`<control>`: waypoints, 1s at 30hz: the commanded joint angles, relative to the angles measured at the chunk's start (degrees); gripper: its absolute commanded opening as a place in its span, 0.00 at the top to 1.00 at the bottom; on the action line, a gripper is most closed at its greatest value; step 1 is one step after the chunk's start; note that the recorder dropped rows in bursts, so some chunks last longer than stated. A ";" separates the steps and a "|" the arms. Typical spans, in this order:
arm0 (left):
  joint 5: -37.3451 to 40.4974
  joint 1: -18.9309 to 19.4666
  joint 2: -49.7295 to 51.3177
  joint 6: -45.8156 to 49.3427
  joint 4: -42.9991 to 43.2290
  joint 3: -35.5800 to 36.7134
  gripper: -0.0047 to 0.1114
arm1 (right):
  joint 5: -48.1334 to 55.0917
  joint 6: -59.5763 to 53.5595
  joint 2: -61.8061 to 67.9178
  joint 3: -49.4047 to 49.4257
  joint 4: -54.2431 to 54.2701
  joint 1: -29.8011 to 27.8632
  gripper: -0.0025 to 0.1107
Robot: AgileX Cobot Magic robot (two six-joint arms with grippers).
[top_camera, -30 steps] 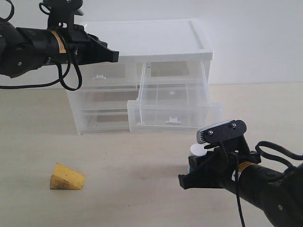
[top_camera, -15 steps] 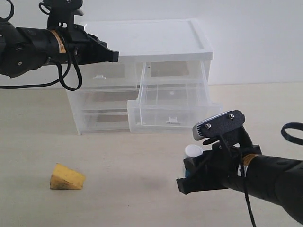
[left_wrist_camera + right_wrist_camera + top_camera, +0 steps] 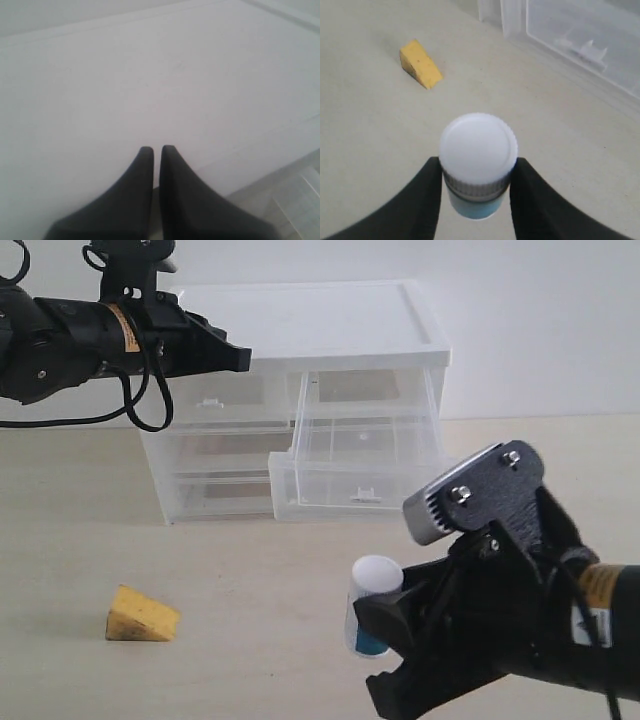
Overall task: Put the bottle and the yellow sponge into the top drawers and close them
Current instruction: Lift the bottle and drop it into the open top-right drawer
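My right gripper (image 3: 375, 645) is shut on the bottle (image 3: 370, 590), a small teal bottle with a white cap, and holds it upright above the table. In the right wrist view the bottle (image 3: 478, 150) sits between both fingers of the right gripper (image 3: 476, 167). The yellow sponge (image 3: 142, 615) lies on the table at the front left, also seen as the sponge (image 3: 420, 63). The top right drawer (image 3: 365, 475) is pulled out; the top left drawer (image 3: 225, 400) is pushed in. Over the cabinet's white top hovers my left gripper (image 3: 240, 358), shut and empty (image 3: 156, 150).
The white-topped cabinet (image 3: 320, 320) stands at the back middle, with two full-width drawers below the top ones. The open drawer's front and tab handle (image 3: 592, 50) lie just beyond the bottle. Bare table stretches between the sponge and the right arm.
My right gripper has lifted the bottle off the table and carried it up and to the left, nearer the camera. The left arm and the sponge have not moved.
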 commanded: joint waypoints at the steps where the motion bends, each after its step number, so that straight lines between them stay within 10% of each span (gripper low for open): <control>1: 5.25 -0.02 0.71 -0.02 0.23 0.54 0.92 | 7.60 1.02 -6.13 -3.46 -0.52 0.35 0.98; 15: 6.50 -0.02 0.71 -0.02 0.11 0.54 0.92 | 24.45 -0.61 -2.73 -26.03 0.96 -5.47 0.98; 30: 7.13 -0.02 0.71 -0.02 0.10 0.54 0.92 | 24.22 -1.90 16.64 -37.29 33.39 -20.26 0.98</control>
